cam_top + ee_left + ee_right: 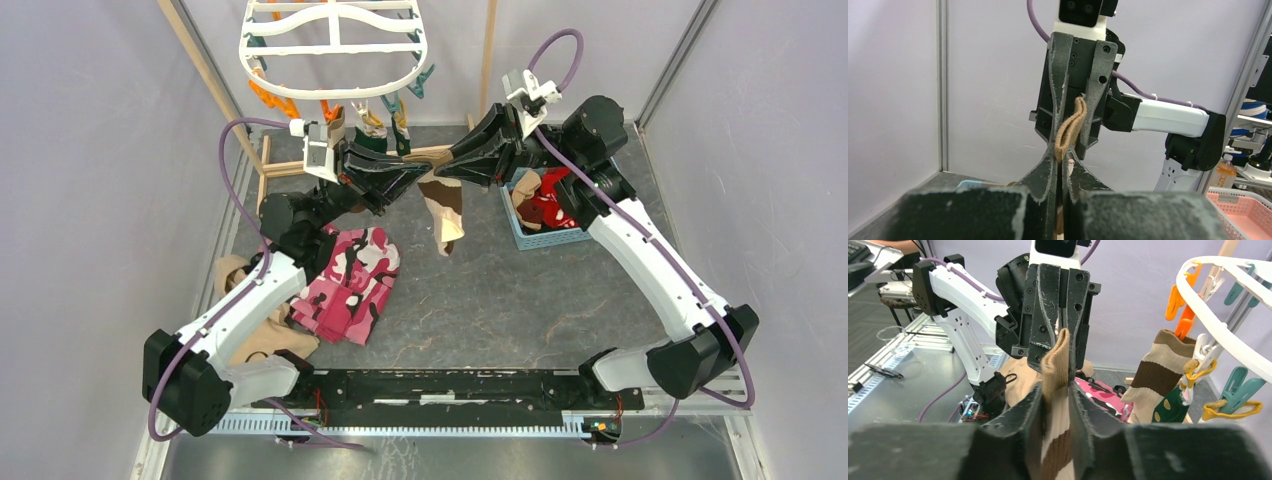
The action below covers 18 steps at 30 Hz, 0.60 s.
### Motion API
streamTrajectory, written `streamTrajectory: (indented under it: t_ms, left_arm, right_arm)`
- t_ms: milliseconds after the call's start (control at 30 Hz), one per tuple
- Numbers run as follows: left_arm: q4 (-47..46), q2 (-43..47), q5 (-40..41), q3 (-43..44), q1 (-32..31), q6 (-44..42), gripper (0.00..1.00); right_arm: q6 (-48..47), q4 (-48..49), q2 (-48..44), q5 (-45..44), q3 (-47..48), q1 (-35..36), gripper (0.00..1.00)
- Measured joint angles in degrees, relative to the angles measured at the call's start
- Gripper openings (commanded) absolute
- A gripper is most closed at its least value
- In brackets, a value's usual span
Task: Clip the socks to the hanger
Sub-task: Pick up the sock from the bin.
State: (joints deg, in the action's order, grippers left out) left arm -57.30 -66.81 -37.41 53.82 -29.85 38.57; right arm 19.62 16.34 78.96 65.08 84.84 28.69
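A tan and brown-striped sock [443, 215] hangs between my two grippers, below the white oval hanger [340, 92]. My left gripper [405, 180] is shut on the sock's cuff [1070, 127]; its tips [1064, 160] pinch the fabric. My right gripper [445, 172] faces it tip to tip and is closing on the same sock [1055, 365], with its tips [1057, 387] around the fabric. Another striped sock [1158, 370] and a dark green sock [1173, 410] hang from clips on the hanger [1208, 325]. A red sock [548, 207] lies in the basket.
A blue basket [545, 238] stands right of the grippers. A pink camouflage garment [350, 280] and a tan cloth [255, 335] lie at the left. Wooden stand poles [200, 70] rise at the back. Orange and teal clips [1178, 300] dangle from the hanger rim.
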Motion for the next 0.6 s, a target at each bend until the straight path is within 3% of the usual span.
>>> streamTrajectory:
  t_ms: [167, 300, 600]
  left_arm:
    - [-0.07, 0.00, 0.39, 0.00, 0.26, 1.49, 0.02]
    - [-0.07, 0.00, 0.50, 0.00, 0.26, 1.75, 0.06]
    - [-1.03, 2.45, 1.40, -5.16, 1.29, 2.23, 0.62]
  right_arm:
    - [1.60, 1.22, 0.28, -0.42, 0.00, -0.04, 0.00]
    - [2.08, 1.62, 0.35, -0.46, 0.00, -0.09, 0.00]
    - [4.85, 5.09, 0.35, 0.63, -1.38, -0.07, 0.00]
